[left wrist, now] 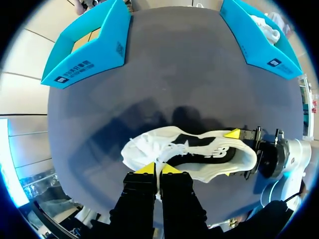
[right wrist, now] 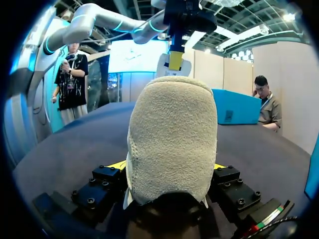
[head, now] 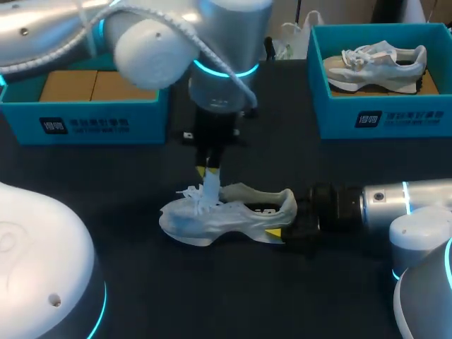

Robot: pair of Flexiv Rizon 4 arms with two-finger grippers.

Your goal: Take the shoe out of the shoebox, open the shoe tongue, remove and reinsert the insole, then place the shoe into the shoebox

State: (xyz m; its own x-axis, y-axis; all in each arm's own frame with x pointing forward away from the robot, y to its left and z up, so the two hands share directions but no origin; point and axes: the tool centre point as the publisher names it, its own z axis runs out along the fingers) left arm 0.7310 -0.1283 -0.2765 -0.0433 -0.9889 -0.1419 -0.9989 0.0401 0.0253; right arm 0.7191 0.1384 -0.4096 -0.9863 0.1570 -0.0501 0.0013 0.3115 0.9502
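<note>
**Lift the tongue, pin the heel**

Your left gripper (head: 210, 171) hangs over the shoe, fingers almost together, pinching the tongue (head: 210, 188) by the laces. Draw it up and toward the toe slowly, or it may slip free. The shoe (head: 233, 215) stands on its sole mid-desk (head: 141, 282). Your right gripper (head: 286, 220) clamps the heel from both sides; hold that firm against the pull.

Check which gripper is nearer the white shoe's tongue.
Left. The left gripper pinches the tongue from above; the right gripper is shut on the shoe at its heel, the opposite end.
</note>
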